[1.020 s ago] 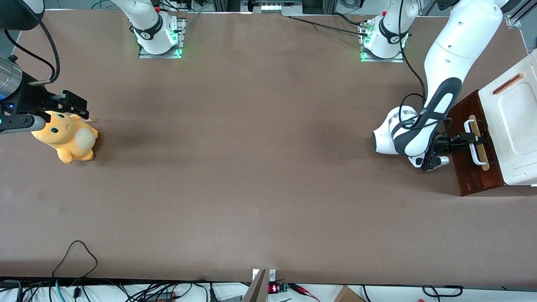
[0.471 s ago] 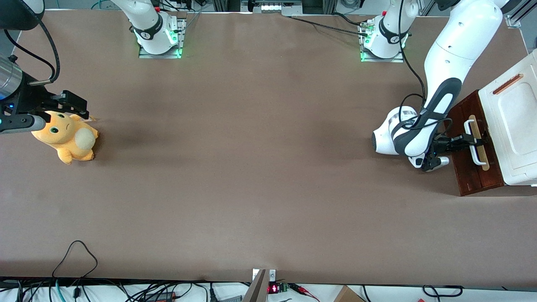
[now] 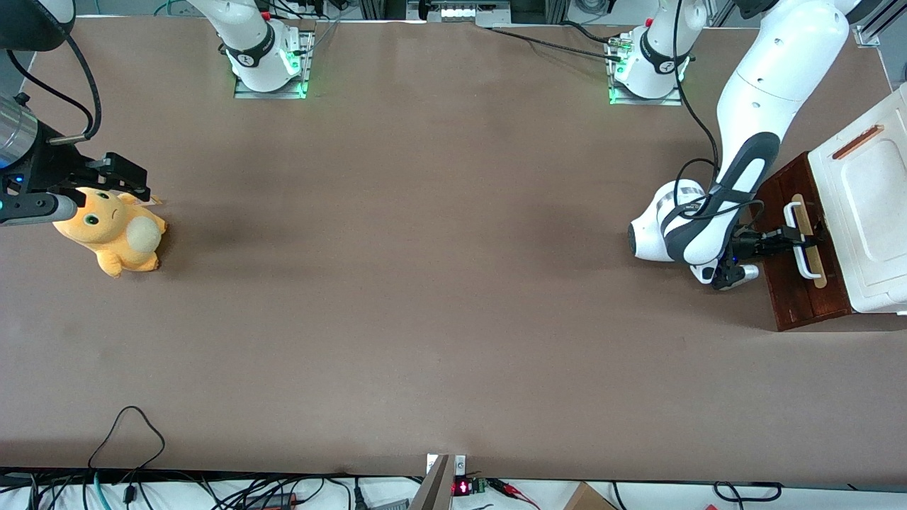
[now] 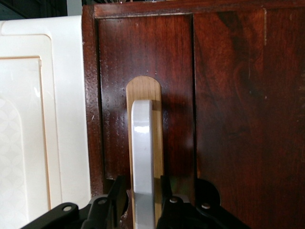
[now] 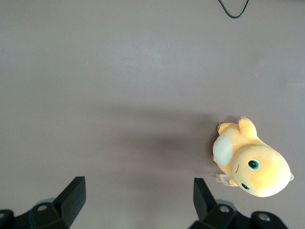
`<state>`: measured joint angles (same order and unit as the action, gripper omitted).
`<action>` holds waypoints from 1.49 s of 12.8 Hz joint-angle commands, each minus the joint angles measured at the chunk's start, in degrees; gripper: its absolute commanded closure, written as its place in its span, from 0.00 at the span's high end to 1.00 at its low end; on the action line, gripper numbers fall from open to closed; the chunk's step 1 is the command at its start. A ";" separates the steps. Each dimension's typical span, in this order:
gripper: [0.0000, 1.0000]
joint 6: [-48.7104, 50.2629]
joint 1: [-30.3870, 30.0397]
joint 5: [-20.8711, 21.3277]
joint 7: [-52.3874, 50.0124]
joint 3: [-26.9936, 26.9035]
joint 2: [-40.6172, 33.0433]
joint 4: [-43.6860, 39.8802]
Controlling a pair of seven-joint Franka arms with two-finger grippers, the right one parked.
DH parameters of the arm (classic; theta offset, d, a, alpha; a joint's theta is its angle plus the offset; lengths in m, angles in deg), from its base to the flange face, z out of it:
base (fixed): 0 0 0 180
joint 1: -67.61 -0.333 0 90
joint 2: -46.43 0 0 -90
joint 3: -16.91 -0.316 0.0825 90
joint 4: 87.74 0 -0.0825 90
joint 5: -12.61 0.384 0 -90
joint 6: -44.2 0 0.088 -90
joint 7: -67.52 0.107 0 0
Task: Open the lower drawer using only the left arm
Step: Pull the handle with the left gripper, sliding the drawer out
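Observation:
The lower drawer (image 3: 793, 290) shows its dark reddish-brown front under the white cabinet top (image 3: 868, 205), toward the working arm's end of the table. No plywood inside shows. Its white loop handle (image 3: 804, 263) sits on a pale wood strip. My left arm (image 3: 765, 78) reaches down to it. Its gripper (image 3: 797, 239) is level with the handle. In the left wrist view the gripper (image 4: 141, 183) is closed on the handle. Its black fingers (image 4: 114, 195) stand one on each side of the handle (image 4: 142, 143). The drawer front (image 4: 228, 119) fills that view.
An orange plush toy (image 3: 113, 230) lies toward the parked arm's end of the table and shows in the right wrist view (image 5: 252, 162). A black cable loop (image 3: 127, 425) lies near the front edge. The white cabinet top also shows in the left wrist view (image 4: 43, 119).
My gripper has closed on the handle. The drawer front has not visibly moved.

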<state>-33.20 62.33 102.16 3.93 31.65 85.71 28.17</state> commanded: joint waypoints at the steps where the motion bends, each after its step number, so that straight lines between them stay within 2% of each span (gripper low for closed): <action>1: 0.33 0.59 -0.44 1.51 -0.13 0.20 0.98 -1.12; 5: 0.24 0.59 -0.44 1.59 -0.13 0.20 0.98 -1.21; 8: 0.23 0.59 -0.96 2.82 -0.13 0.20 0.98 -1.12; 19: 0.04 0.94 -0.44 2.82 -0.40 0.90 0.72 -1.21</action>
<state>-33.27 61.96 103.41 3.66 31.77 86.16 28.03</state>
